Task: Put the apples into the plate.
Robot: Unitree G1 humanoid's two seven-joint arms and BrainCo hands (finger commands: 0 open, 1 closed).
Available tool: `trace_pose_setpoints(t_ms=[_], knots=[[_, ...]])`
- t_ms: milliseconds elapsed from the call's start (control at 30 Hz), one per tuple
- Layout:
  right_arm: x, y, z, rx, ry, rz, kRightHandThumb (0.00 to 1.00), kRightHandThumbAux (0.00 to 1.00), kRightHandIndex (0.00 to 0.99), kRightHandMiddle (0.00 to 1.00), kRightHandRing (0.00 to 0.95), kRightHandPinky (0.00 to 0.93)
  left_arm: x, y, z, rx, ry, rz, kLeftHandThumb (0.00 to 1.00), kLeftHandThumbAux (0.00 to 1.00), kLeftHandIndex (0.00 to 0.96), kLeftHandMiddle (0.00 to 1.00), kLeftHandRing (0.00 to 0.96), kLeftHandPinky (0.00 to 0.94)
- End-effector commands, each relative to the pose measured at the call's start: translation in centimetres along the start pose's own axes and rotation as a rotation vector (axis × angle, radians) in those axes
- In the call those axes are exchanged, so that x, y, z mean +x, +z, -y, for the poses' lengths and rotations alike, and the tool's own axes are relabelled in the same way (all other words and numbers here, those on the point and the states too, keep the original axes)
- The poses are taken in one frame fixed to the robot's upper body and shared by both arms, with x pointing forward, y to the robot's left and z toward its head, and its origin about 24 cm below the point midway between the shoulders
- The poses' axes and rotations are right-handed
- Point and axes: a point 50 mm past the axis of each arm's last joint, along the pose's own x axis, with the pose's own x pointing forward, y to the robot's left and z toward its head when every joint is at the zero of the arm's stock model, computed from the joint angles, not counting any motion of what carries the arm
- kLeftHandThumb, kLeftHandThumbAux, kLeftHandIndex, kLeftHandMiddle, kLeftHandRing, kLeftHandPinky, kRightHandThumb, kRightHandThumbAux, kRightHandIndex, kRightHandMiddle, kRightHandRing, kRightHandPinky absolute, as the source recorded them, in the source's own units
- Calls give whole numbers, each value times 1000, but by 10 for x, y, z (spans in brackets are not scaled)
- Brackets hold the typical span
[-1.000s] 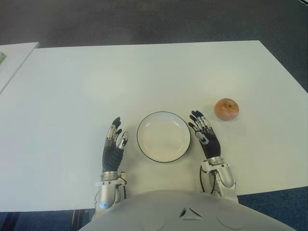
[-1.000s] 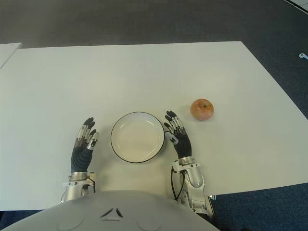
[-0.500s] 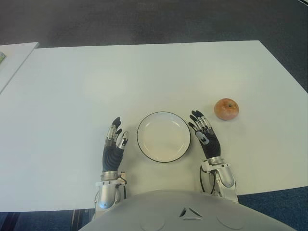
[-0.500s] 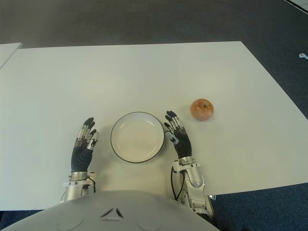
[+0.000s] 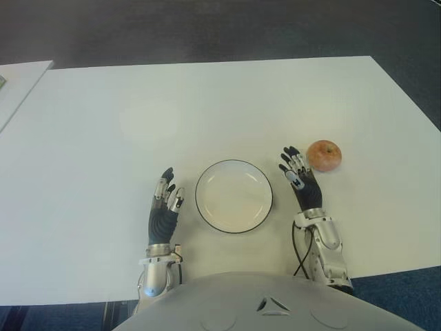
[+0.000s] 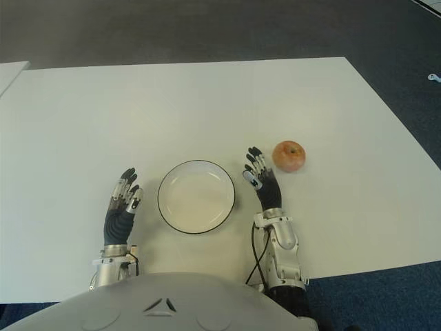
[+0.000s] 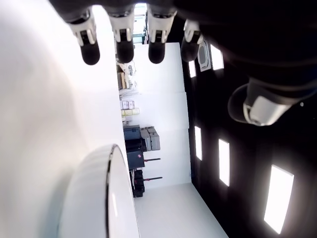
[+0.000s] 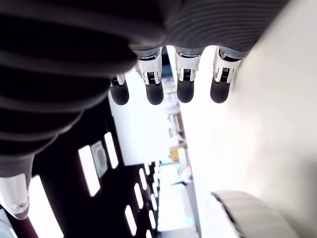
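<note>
1. One round reddish-orange apple [image 5: 324, 155] sits toward the white tabletop's [image 5: 207, 103] right edge — untouched.
2. Right robot hand [image 5: 300, 181], fingers spread and empty, lies between the apple and the black-rimmed white plate [image 5: 233, 196].
3. Left robot hand [image 5: 165, 207], also spread, shows left of the plate.
4. Likely firm, smooth — wrap its widest part.

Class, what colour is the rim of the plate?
Black, around a white plate; clearest in the left eye view.
</note>
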Motion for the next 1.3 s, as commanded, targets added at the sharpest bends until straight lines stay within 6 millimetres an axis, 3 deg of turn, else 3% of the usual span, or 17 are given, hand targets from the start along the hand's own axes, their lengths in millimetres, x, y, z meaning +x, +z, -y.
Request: trace_pose_setpoints(t_ms=[33,167,300,433,800,933,1300], knots=[[14,12,0,-116,23,83,185,550,48,35,0,0,2,-4,0,8,11,-9,0,427,0,0,0,0],[21,20,-4,-218,34,162,204,562,64,32,0,0,3,-4,1,3,10,-10,0,426,0,0,0,0],[35,40,-7,-512,52,344,247,571,65,36,2,3,5,-5,1,-6,8,-14,0,426,0,0,0,0],[52,57,-5,-691,79,443,280,569,55,47,14,5,6,-6,2,-8,8,-14,0,424,0,0,0,0],[100,113,-22,-968,171,546,354,545,73,72,40,54,10,-9,2,-16,3,-14,0,426,0,0,0,0],[112,133,-31,-1162,266,540,400,533,88,77,54,93,11,-10,3,-22,3,-17,0,424,0,0,0,0],[142,129,-22,-1479,385,434,427,546,97,70,56,91,13,-12,4,-39,18,-38,2,399,0,0,0,0]])
